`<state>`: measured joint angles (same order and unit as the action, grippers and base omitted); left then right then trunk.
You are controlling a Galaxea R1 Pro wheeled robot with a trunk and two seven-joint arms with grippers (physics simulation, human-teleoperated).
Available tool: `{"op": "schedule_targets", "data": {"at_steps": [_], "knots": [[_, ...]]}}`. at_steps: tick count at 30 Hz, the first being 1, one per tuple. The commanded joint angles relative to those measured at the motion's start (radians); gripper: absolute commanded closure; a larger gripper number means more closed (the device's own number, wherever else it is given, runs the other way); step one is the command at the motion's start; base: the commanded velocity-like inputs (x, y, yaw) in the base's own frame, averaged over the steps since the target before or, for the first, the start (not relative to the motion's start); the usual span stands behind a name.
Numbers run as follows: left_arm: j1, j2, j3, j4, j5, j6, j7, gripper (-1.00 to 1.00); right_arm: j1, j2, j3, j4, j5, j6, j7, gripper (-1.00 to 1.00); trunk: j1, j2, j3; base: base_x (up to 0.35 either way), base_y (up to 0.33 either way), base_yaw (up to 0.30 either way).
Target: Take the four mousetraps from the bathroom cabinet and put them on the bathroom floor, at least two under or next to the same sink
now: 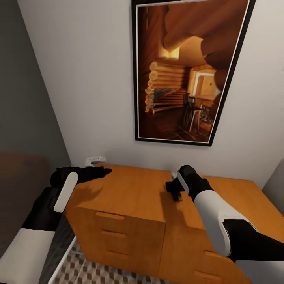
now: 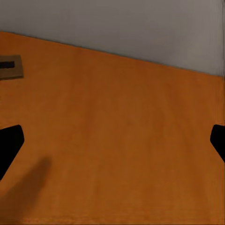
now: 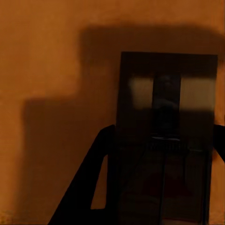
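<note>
Pale grey walls meet in a corner behind the low orange-brown cabinet [image 1: 130, 205], and a black-framed picture [image 1: 189, 71] of a log-cabin interior hangs above it. Patterned cube tiles of the bathroom floor [image 1: 98, 272] show at the foot of the cabinet's drawer fronts.

From the left, the left arm reaches in level, its left pincer [image 1: 103, 172] hovering over the near-left corner of the surface. In the left wrist view its two dark fingertips [image 2: 9, 145] stand wide apart with bare wood between them, so it is open. A small flat brown mousetrap [image 2: 10, 67] lies on the wood well ahead of it and off to one side.

Bent at the wrist, the right arm points the right pincer [image 1: 176, 193] down onto the middle of the surface. Close up, a dark rectangular slab, a second mousetrap [image 3: 166, 136], sits between the black fingers [image 3: 89, 187]; its metal parts are blurred. The fingers flank it closely, but I cannot tell whether they are clamped on it.

A white fixture [image 1: 96, 160] sits against the wall beyond the left pincer.
</note>
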<state>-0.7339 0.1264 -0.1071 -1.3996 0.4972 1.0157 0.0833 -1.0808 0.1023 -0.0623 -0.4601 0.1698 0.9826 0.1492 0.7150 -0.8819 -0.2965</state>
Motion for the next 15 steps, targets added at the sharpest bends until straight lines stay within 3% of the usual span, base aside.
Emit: {"op": "schedule_targets", "data": {"at_steps": [1,7,15], "knots": [[-0.001,0.001,-0.002,-0.001,0.009,0.003,0.009,-1.00,-0.001,0.001,-0.007,-0.001,0.010,0.004,0.007,1.00,0.000,-0.001,-0.001,-0.337,0.000,0.000],[-0.001,0.001,-0.002,-0.001,0.009,0.003,0.011,-1.00,-0.001,0.003,-0.005,-0.005,0.010,-0.006,0.004,1.00,0.000,-0.001,-0.001,-0.280,0.000,0.000],[-0.001,0.001,-0.002,-0.001,0.008,0.003,0.016,-1.00,-0.001,0.006,-0.006,-0.077,0.010,-0.009,-0.012,1.00,0.000,-0.001,-0.001,-0.054,0.000,0.000]]}}
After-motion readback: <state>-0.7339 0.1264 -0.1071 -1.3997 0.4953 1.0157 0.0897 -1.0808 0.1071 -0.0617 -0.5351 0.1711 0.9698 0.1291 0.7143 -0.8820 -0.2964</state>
